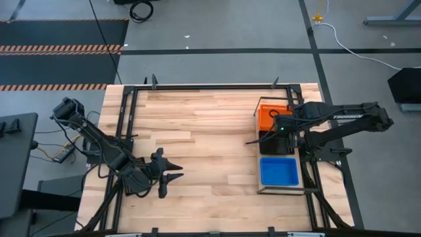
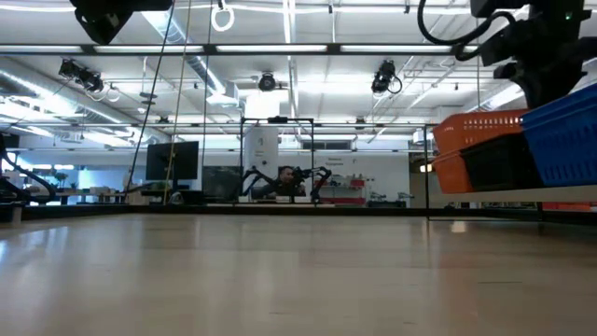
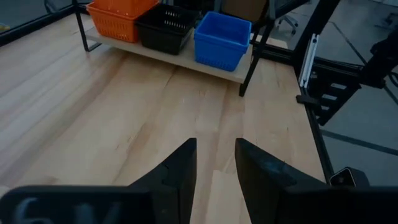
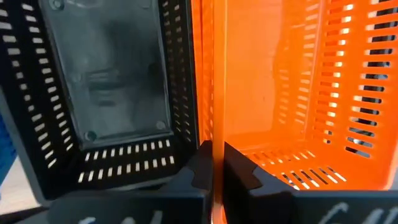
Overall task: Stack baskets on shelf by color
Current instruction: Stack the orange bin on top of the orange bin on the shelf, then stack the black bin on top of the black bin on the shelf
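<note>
The shelf (image 1: 283, 190) stands at the table's right side and carries an orange basket (image 1: 270, 114) at its far end, a black basket (image 3: 166, 25) in the middle and a blue basket (image 1: 279, 171) at its near end. In the low view the orange basket (image 2: 476, 135) stands higher than the black basket (image 2: 499, 163). My right gripper (image 4: 212, 168) hangs over the orange and black baskets, pointing down, shut on the orange one. My left gripper (image 3: 216, 146) waits open over the table's near left part (image 1: 172, 178), nothing between its fingers. My right gripper pinches the orange basket's side wall (image 4: 212, 124), the wall next to the black basket, one finger inside the basket and one outside. The fingers come steeply from above. Whether the basket rests fully on what is beneath it, I cannot tell.
A black metal frame (image 1: 197, 87) runs along the table's edges. Bare wood (image 1: 204, 145) lies between the two arms. Beyond the table is a wide room with desks and screens (image 2: 173, 163).
</note>
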Tool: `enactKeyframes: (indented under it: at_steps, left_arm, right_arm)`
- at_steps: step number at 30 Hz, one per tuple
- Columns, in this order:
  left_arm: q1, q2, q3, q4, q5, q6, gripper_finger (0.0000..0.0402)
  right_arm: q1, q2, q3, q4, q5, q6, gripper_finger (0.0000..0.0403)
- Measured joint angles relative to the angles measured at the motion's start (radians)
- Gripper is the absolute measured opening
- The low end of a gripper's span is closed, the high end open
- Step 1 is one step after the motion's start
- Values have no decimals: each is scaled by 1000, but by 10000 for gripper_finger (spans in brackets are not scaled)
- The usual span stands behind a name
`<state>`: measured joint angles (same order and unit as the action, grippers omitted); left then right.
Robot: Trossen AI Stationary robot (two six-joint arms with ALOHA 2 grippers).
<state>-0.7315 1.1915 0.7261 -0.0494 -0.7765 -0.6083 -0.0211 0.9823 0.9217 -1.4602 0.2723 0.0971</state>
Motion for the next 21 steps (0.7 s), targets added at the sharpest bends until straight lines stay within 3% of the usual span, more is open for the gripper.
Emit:
enactKeyframes:
  at_steps: [8,16,21]
  left_arm:
    - [0,0,0,0,-1,-7,117]
    - [0,0,0,1,-1,-20,116]
    - [-2,0,0,-2,34,-180,116]
  right_arm:
    - [-13,0,-19,54,16,-15,50]
    - [-13,-25,-14,50,44,16,126]
    - [-12,-41,39,117,41,128,159]
